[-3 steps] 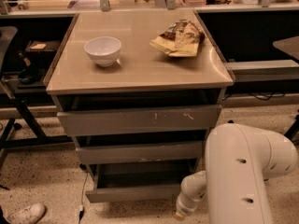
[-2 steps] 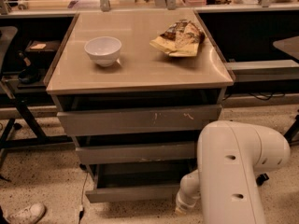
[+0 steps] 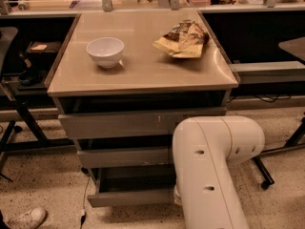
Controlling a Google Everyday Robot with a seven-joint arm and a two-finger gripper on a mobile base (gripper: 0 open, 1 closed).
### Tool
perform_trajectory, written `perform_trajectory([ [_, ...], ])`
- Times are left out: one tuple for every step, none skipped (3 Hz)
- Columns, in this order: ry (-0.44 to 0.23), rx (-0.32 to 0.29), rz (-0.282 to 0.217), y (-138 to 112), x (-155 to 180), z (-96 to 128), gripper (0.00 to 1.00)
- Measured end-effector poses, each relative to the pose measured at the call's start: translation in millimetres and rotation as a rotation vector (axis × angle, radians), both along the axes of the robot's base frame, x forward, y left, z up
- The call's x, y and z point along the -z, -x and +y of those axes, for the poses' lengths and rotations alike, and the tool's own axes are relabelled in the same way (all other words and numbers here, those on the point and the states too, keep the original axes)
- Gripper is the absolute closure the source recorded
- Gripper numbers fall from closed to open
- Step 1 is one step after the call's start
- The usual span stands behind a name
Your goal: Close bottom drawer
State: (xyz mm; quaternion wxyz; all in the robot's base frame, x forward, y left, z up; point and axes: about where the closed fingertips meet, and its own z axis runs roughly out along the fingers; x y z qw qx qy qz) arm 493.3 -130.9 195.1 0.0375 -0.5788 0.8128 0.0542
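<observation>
The bottom drawer (image 3: 128, 197) is the lowest of three grey drawers in the cabinet. It stands pulled out, and its bare grey tray (image 3: 138, 179) shows behind the flat front. My white arm (image 3: 209, 175) reaches down in front of the cabinet's right side and covers the right ends of the middle and bottom drawers. My gripper is hidden behind this arm, low down by the right end of the bottom drawer front.
The scratched top drawer front (image 3: 119, 124) and the plain middle drawer front (image 3: 124, 156) sit above. A white bowl (image 3: 105, 51) and a snack bag (image 3: 183, 39) lie on the cabinet top (image 3: 143, 70). A shoe (image 3: 27, 218) is at lower left, and a chair base (image 3: 264, 175) at right.
My arm has swung left and closer, covering more of the drawers' right side. The bottom drawer stands about as far out as before.
</observation>
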Motion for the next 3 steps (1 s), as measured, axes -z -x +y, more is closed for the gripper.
perform_trajectory([
  [0.001, -0.002, 0.000, -0.2, 0.1, 0.6, 1.00],
  [0.001, -0.002, 0.000, -0.2, 0.1, 0.6, 0.82],
  [0.001, -0.002, 0.000, -0.2, 0.1, 0.6, 0.59],
])
